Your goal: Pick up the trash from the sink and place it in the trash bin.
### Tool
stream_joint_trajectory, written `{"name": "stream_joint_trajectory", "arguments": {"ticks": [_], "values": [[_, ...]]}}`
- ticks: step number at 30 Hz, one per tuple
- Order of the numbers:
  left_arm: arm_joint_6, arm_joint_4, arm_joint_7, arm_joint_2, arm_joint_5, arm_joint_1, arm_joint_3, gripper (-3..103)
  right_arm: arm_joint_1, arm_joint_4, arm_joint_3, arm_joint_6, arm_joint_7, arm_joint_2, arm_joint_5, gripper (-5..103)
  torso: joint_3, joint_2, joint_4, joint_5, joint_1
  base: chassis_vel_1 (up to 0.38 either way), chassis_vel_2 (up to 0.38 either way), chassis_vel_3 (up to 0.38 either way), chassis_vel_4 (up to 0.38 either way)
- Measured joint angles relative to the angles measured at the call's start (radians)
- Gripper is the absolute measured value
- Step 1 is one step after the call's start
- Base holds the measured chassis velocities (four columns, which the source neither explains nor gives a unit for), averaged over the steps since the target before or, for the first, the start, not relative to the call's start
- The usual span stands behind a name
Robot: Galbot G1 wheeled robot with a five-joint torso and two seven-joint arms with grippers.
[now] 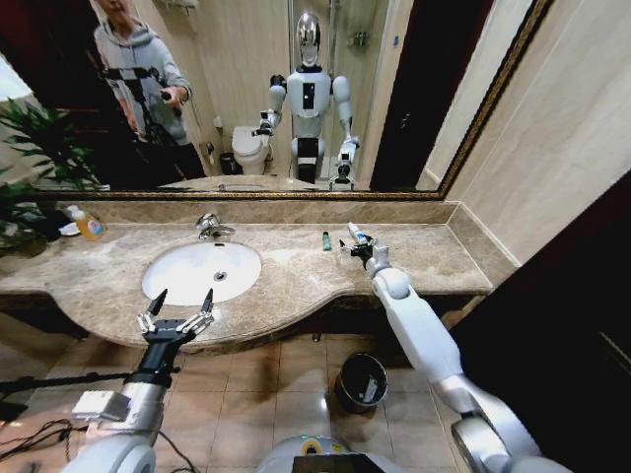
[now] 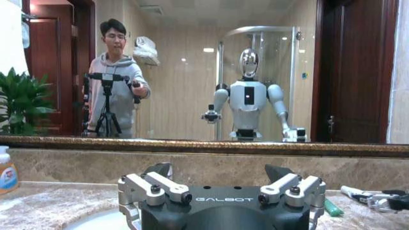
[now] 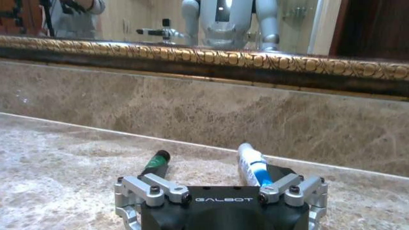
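Right arm: extended forward across the marble desk [image 1: 296, 281], forearm stretched toward the back wall, right claw [image 1: 359, 248] low over the desk to the right of the sink [image 1: 201, 272]. Its fingers are parted, not closed around anything. In the right wrist view a white-blue mini tube [image 3: 252, 167] lies directly ahead of the claw body, its near end between the finger mounts; contact cannot be confirmed. A tiny dark-green bottle [image 3: 154, 164] lies on the desk just beside it, tilted away.

Left arm: raised in front of the desk's near edge, wrist pointing at the mirror. Left claw [image 1: 178, 302] stands spread wide, released, gripping nothing, hovering at the rim of the basin.

An orange bottle with a white cap [image 1: 87, 226] stands at the desk's far left. The black trash bin [image 1: 361, 381] stands on the tiled floor below the desk edge.
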Motion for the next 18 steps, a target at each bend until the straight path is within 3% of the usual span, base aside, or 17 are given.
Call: {"name": "stream_joint_trajectory", "arguments": {"ticks": [8, 18], "values": [[0.000, 0.000, 0.000, 0.000, 0.000, 0.000, 0.000, 100, 0.045, -0.112, 0.014, 0.037, -0.007, 0.028, -0.022, 100, 0.000, 0.000, 0.0000, 0.0001, 0.000, 0.000, 0.000, 0.000, 0.000], [0.000, 0.000, 0.000, 0.000, 0.000, 0.000, 0.000, 100, 0.040, -0.146, 0.093, 0.041, -0.010, -0.011, -0.026, 100, 0.000, 0.000, -0.0005, 0.0003, 0.000, 0.000, 0.000, 0.000, 0.000]]}}
